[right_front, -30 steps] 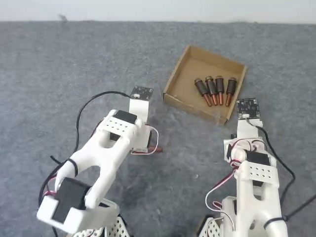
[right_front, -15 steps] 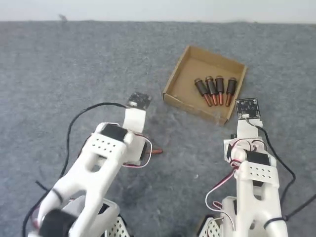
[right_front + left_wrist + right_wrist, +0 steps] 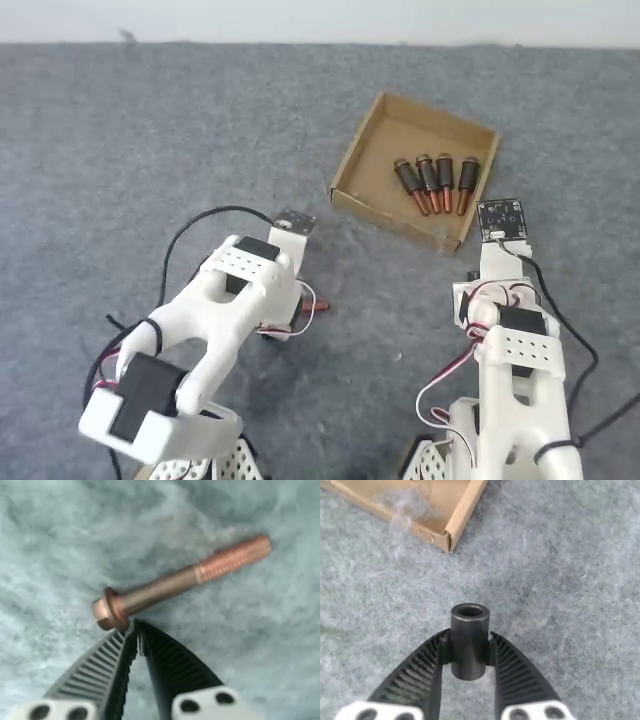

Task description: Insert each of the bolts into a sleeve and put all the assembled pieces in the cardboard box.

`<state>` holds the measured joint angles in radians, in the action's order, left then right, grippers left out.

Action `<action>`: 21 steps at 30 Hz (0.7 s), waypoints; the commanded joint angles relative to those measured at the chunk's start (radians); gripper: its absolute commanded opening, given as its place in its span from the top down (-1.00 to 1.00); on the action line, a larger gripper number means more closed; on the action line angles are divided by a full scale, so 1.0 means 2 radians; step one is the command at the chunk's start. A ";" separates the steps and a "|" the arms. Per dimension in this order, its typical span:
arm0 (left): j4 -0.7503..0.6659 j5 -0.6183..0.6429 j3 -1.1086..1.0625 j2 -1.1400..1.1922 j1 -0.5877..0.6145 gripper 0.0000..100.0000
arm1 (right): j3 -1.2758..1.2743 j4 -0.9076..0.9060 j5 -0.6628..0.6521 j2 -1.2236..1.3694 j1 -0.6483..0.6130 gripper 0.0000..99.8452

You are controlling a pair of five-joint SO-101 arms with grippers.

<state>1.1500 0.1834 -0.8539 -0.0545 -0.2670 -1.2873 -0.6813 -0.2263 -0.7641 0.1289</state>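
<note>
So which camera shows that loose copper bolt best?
The left wrist view: the whole bolt lies on the carpet, just past the left gripper. The high view catches its reddish end beside that arm; the right wrist view faces the sleeve.

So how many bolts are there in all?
5. Four bolts lie side by side in the box, each in a sleeve; one lies loose on the carpet at the tips of the left gripper. More may hide under the arms.
</note>
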 commanded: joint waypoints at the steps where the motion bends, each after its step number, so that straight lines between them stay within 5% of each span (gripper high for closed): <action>1: -0.064 0.061 0.021 -0.021 0.002 0.97 | 0.004 0.006 -0.008 -0.020 -0.003 0.99; 7: -0.086 0.115 0.020 -0.059 0.002 0.97 | 0.004 0.004 -0.008 -0.021 -0.003 0.99; 14: -0.058 0.117 0.015 -0.117 0.002 0.97 | 0.004 0.004 -0.008 -0.021 -0.003 0.99; 21: -0.112 0.119 -0.026 -0.102 -0.002 0.97 | 0.004 0.004 -0.008 -0.020 -0.003 0.99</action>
<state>0.9536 0.4150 -0.8938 -0.2432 -0.2654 -1.2873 -0.6813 -0.2263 -0.7641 0.1304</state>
